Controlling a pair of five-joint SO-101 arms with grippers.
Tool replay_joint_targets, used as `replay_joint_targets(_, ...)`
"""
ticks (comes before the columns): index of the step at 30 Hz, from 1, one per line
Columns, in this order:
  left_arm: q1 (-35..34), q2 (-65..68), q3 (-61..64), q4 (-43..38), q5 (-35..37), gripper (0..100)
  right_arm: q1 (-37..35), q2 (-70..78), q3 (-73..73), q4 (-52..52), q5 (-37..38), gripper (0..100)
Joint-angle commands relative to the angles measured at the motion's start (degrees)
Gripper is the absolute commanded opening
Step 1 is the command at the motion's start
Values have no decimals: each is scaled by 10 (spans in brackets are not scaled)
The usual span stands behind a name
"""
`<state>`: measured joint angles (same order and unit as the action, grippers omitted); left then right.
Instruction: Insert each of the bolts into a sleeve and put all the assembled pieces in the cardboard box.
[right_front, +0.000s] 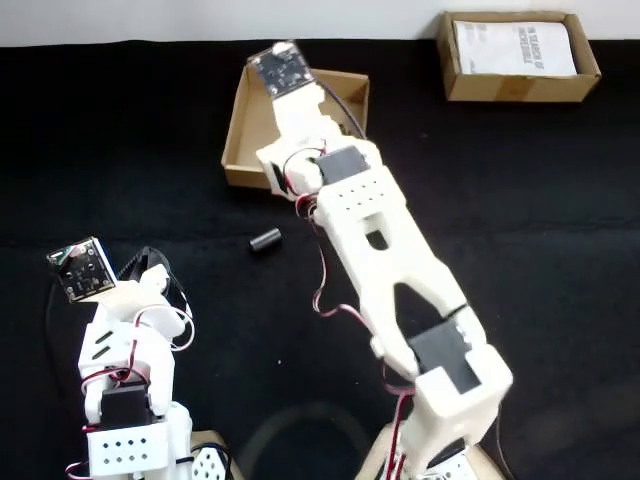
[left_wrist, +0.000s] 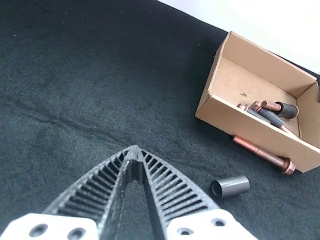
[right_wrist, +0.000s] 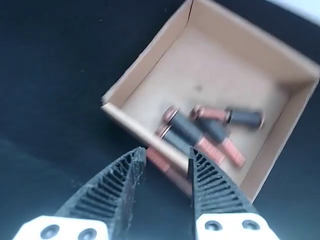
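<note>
Fingers: my left fingers (left_wrist: 170, 192) together, right fingers (right_wrist: 210, 185) apart over bolt (right_wrist: 159, 160).
Done: four pieces (right_wrist: 187, 130) in box (right_wrist: 235, 65).
Left: bolt, sleeve (left_wrist: 231, 187).

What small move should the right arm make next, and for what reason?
Probably lower the right end effector and close it on the loose bolt. It is open, with that bolt seen between its fingers, outside the box wall, and an empty sleeve lies nearby.
</note>
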<state>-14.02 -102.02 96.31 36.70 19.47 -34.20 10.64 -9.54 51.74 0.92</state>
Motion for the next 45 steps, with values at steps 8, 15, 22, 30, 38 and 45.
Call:
replay_joint_targets(8,7,0,9,2,-4,21,-57,-65,12,227,-296,119)
replay_joint_targets(15,-9,0,9,1,-4,21,-58,12,46,184,-326,119)
replay_joint_targets(22,-10,0,9,1,-4,21,-61,107,0,66,-402,119)
replay_joint_targets(30,-10,0,9,1,-4,21,-63,224,-99,65,-462,121)
replay_joint_targets(38,-9,0,9,1,-4,42,-87,272,-145,65,-482,122)
replay_joint_targets(45,-9,0,9,4,-4,112,-94,285,-149,115,-484,122)
